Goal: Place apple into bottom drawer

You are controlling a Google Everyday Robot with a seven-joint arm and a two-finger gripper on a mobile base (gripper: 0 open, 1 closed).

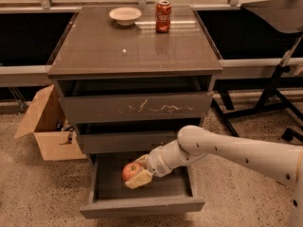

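The apple (129, 170) is small, round and red with yellowish patches. My gripper (136, 172) is shut on it and holds it over the open bottom drawer (142, 205), just above the left middle of its grey interior. The bottom drawer is pulled out from the grey cabinet, below the narrower middle drawer (128, 141) and the top drawer with white scratches (137, 109). My white arm (236, 150) reaches in from the right.
A red soda can (163, 16) and a white bowl (125, 15) stand at the back of the cabinet top (132, 46). An open cardboard box (45, 126) sits on the floor at the left. A chair base (270, 98) stands at the right.
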